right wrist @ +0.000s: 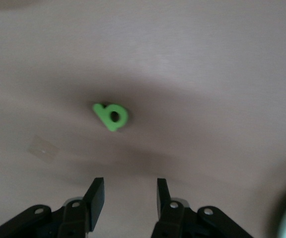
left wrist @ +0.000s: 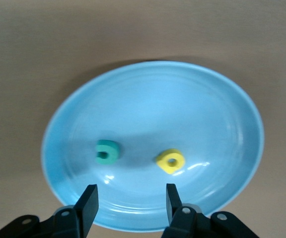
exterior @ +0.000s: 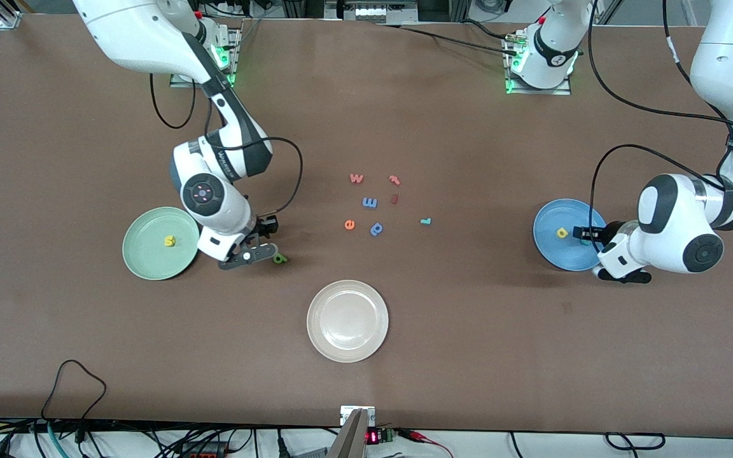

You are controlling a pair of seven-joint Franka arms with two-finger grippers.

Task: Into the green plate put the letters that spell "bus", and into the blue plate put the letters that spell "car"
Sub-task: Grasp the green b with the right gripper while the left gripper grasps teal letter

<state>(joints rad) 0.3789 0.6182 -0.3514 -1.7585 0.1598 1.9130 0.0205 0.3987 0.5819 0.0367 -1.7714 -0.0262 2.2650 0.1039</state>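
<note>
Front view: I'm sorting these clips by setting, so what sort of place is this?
Probably a robotics lab: a bare brown table with bolted arm bases, loose cables along its edge, and foam letters and plates set out as props.

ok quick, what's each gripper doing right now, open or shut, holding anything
Left gripper: open, empty, over the blue plate.
Right gripper: open, empty, over the table by the green b.

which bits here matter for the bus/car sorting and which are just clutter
Job: green plate holding yellow s; green b on table; blue plate holding teal c, yellow a; teal r.
Clutter: off-white plate, orange e, blue p.
</note>
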